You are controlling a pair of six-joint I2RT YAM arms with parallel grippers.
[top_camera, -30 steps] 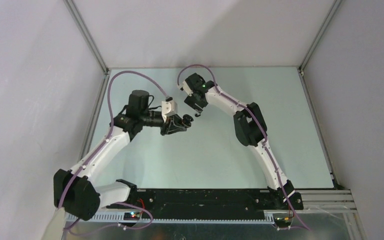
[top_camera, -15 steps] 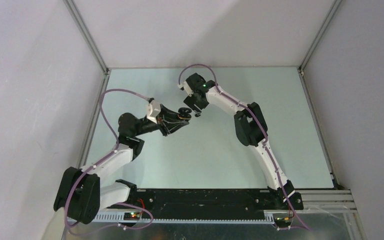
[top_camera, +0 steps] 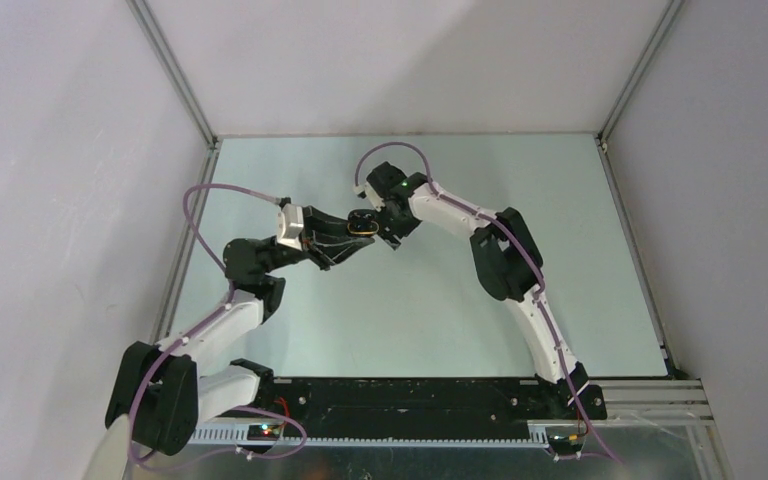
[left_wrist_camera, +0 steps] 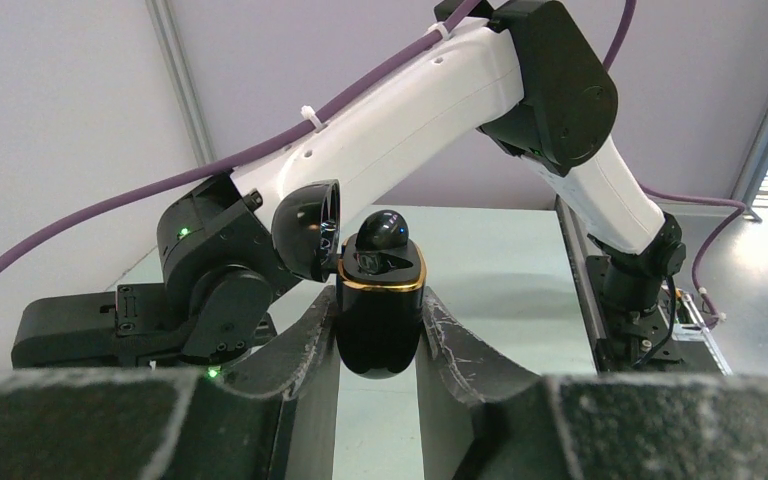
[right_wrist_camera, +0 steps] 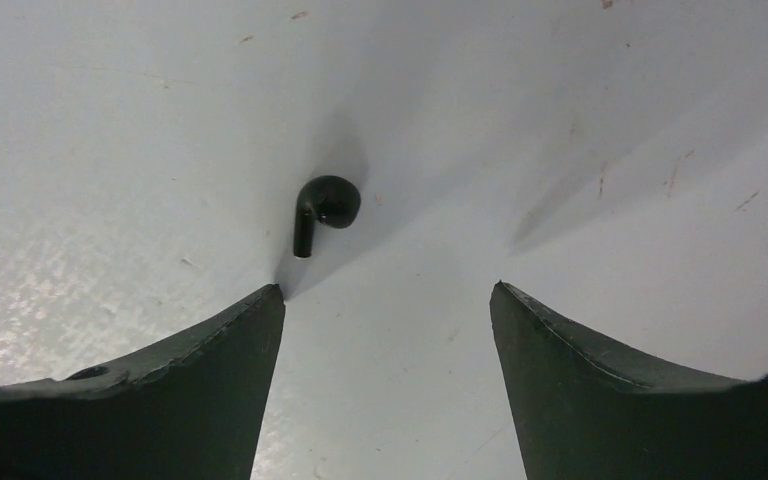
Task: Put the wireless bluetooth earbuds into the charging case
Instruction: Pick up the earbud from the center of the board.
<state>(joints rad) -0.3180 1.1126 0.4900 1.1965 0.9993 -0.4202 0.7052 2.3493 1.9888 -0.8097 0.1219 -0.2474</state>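
A glossy black charging case [left_wrist_camera: 380, 320] with a gold rim is pinched upright between the fingers of my left gripper [left_wrist_camera: 378, 305]. Its lid [left_wrist_camera: 308, 228] hangs open to the left, and one black earbud [left_wrist_camera: 384, 232] sits in the top of the case. From above, the case [top_camera: 362, 222] and left gripper [top_camera: 353, 234] are right beside my right gripper [top_camera: 393, 226]. In the right wrist view, a second black earbud [right_wrist_camera: 322, 208] lies on the table just beyond the left fingertip of my right gripper [right_wrist_camera: 387, 290]. That gripper is open with nothing between its fingers.
The pale green table [top_camera: 410, 300] is bounded by grey walls and metal frame posts [top_camera: 175, 75]. The right arm's elbow [top_camera: 500, 255] stands over mid-table. A black base rail [top_camera: 410, 395] runs along the near edge.
My left arm has risen and swung its wrist round, carrying the case up toward the right gripper. The right gripper has shifted slightly nearer and stays open.
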